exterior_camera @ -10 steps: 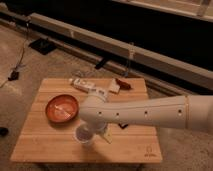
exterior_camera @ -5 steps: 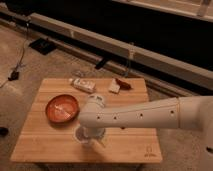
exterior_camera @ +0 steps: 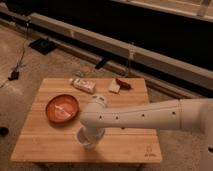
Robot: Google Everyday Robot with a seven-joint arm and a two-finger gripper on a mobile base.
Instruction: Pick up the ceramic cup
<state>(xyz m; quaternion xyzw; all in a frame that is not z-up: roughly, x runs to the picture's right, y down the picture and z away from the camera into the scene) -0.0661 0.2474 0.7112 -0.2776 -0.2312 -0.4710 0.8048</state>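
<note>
The gripper point(exterior_camera: 90, 136) sat down over the cup point(exterior_camera: 83, 138), at 5 o'clock from the bowl point(exterior_camera: 62, 108); its jaws were hidden but closing, so next it likely needed to lift.

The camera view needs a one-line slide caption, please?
Gripper lowered over the ceramic cup near the wooden table's front edge, red-orange bowl behind.

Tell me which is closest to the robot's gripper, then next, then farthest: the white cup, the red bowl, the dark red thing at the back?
The gripper is near the table's front edge.
1. Ceramic cup, right at it.
2. Red-orange bowl, back-left.
3. Dark red thing, far edge.
</note>
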